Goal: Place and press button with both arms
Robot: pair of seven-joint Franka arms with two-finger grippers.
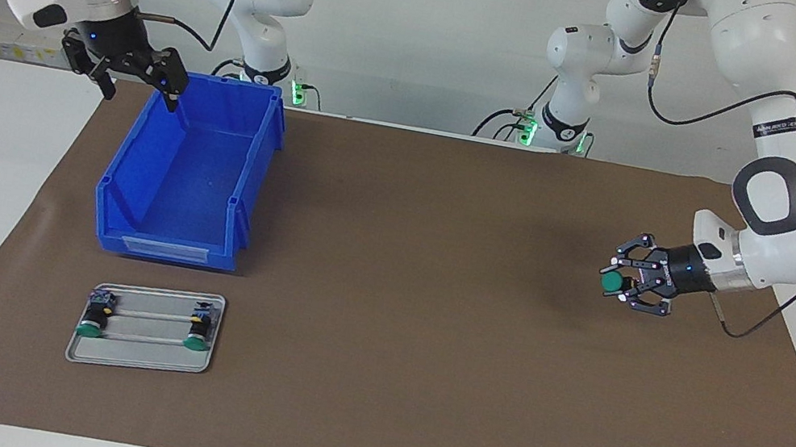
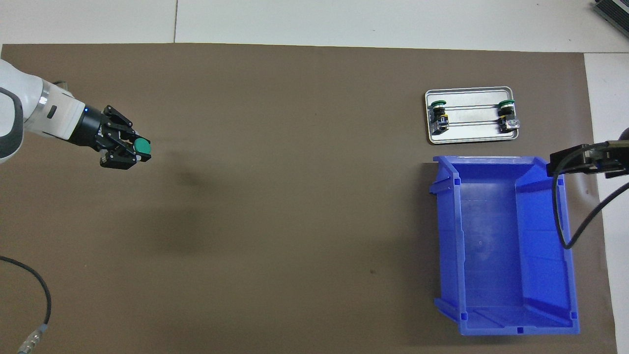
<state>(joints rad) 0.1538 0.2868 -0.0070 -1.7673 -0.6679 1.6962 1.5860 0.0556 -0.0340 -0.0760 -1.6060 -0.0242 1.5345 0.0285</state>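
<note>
My left gripper (image 1: 621, 283) is shut on a green-capped button (image 1: 610, 281) and holds it in the air over the brown mat at the left arm's end of the table; it also shows in the overhead view (image 2: 132, 150) with the button (image 2: 142, 145). Two more buttons (image 1: 95, 316) (image 1: 199, 329) lie on a small metal tray (image 1: 137, 358). My right gripper (image 1: 137, 75) hangs open over the outer side rim of the blue bin (image 1: 178, 217), near the end by the tray, holding nothing.
The blue bin (image 2: 506, 246) stands at the right arm's end of the mat, and it holds nothing. The metal tray (image 2: 469, 137) lies just farther from the robots than the bin. A brown mat (image 1: 426, 343) covers the table.
</note>
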